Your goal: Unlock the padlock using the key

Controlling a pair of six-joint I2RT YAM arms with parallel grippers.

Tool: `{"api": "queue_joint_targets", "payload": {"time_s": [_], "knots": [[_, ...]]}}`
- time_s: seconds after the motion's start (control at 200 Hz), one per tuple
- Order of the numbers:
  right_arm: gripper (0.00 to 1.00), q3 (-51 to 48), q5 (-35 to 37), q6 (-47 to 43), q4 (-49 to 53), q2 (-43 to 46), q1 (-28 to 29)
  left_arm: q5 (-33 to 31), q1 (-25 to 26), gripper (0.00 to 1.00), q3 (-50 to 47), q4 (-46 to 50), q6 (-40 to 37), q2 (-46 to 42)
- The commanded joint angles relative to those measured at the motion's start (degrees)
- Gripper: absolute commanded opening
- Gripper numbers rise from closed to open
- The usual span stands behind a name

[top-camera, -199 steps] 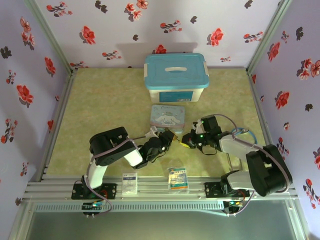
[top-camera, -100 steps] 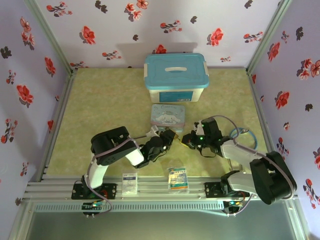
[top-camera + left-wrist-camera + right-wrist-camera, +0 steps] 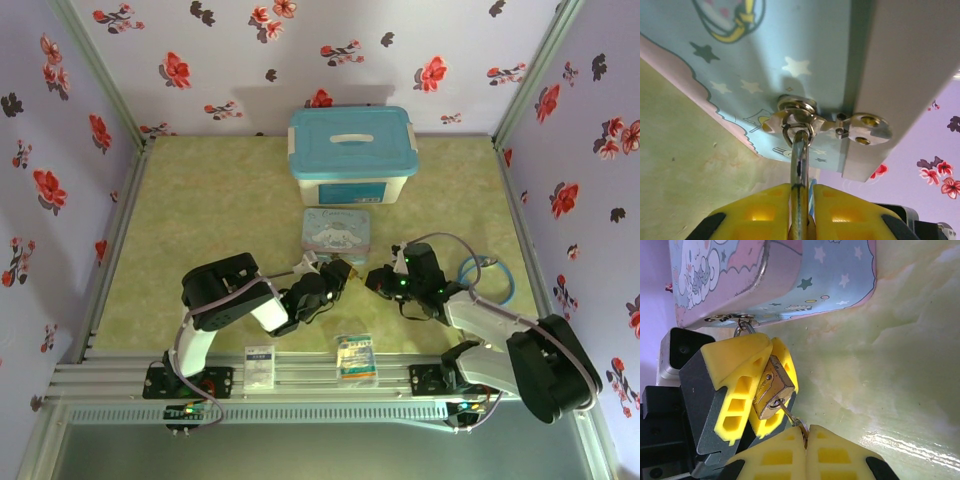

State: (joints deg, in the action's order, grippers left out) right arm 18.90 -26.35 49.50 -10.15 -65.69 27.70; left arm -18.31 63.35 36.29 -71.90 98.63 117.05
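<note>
Mid-table, just in front of the tin (image 3: pixel 336 232), the left gripper (image 3: pixel 337 277) has its yellow jaws clamped on the padlock (image 3: pixel 771 387). They grip the brass body from both sides, while the shackle (image 3: pixel 799 155) runs up through the ring of the tin's clasp (image 3: pixel 797 107). To its right, the thin key (image 3: pixel 784 407) meets the keyway at the padlock's end away from the shackle. The right gripper (image 3: pixel 805 432) faces the left one, jaws pressed together on the key's head, the two grippers nearly touching above the green table (image 3: pixel 200 210).
</note>
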Motion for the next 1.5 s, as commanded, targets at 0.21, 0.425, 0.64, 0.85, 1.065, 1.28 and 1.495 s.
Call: {"api": "queue_joint_targets", "payload": {"time_s": [0.21,0.425,0.64,0.85,1.065,1.28,1.495], "knots": [[0.00,-1.7,5.5,0.4,-3.8,5.1,2.3,4.2,1.7,0.00,1.4,-3.5,0.4,0.2],[0.00,-4.7,8.8,3.0,-5.3,7.7,4.2,2.6,1.6,0.00,1.0,-3.5,1.1,0.0],[0.00,-6.5,9.2,4.7,-6.9,8.9,4.6,1.3,2.0,0.00,1.3,-3.5,0.7,-0.4],[0.00,-7.3,14.1,4.6,-6.5,11.6,7.8,-0.1,2.5,0.00,1.1,-3.5,1.9,0.4],[0.00,-7.6,16.0,3.5,-3.4,15.2,7.9,-0.5,2.7,0.00,1.2,-3.5,2.4,0.6],[0.00,-7.4,14.7,4.2,-5.2,11.6,8.2,-0.8,2.8,0.00,1.2,-3.6,2.9,0.7],[0.00,-9.1,14.9,6.0,-3.2,15.5,8.4,-1.2,2.8,0.00,1.5,-3.4,2.2,0.8]]}}
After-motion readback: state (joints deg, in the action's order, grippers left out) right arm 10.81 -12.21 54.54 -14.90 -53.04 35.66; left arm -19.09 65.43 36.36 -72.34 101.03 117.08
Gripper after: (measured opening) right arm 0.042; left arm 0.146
